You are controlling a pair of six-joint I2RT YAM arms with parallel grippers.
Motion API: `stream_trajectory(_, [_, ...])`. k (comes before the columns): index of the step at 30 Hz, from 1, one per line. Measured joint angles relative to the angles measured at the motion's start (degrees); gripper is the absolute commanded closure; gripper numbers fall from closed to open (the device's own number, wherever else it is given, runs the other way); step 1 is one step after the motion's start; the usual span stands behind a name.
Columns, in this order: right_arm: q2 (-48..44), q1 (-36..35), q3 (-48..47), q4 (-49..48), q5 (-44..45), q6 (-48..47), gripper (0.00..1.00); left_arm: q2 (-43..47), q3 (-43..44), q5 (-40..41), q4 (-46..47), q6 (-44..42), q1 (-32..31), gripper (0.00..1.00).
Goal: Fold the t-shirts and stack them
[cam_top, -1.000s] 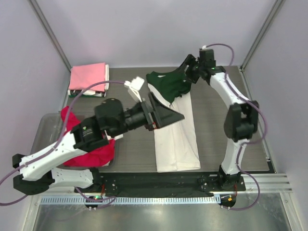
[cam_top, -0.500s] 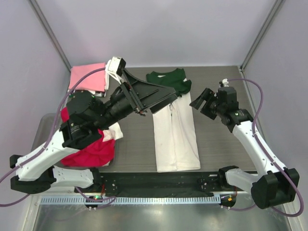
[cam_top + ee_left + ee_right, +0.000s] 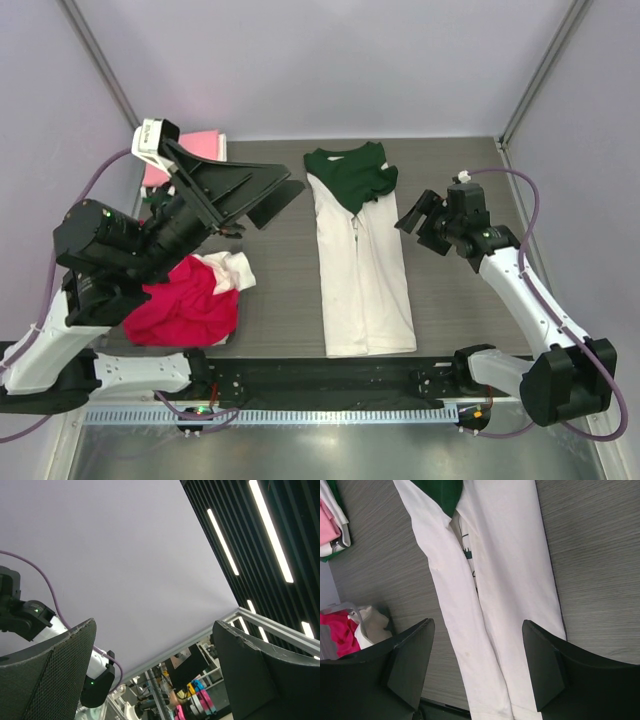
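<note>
Two arms have both backed off in the last second. The right arm was stretched out to the far end of the table by the dark green collar area; now it's pulled back and hangs off to the right of the cream-white tee [image 3: 365, 280]. The left arm was high over that same shirt and has since swung up and away to the left, so its wrist camera sees the wall, ceiling lights, the other arm and the room beyond.

To me that means a placing step is finished. The cream-white tee lies in a long narrow strip down the middle of the table, sides tucked in. The green at its far end is its own collar and sleeve area. The strip isn't folded crosswise yet.

Tools: left gripper [image 3: 154, 630] has its fingers spread wide, nothing between them, touching nothing. Right gripper [image 3: 477, 625] is also wide open and empty, hovering just to the right of the white strip without contact.

Red-magenta tee [image 3: 185, 310] is bunched up on the near left, unfolded. Pale pink tee [image 3: 203, 141] sits folded in the far left corner.
</note>
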State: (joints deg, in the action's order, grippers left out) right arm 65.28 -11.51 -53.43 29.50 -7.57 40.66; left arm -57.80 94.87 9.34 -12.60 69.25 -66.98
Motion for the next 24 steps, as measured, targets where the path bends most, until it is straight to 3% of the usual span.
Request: stream_trajectory(24, [0.1, 0.0, 1.6, -0.5, 2.0, -1.5, 0.23, -6.7, 3.7, -1.4, -3.9, -2.4, 0.0, 0.00])
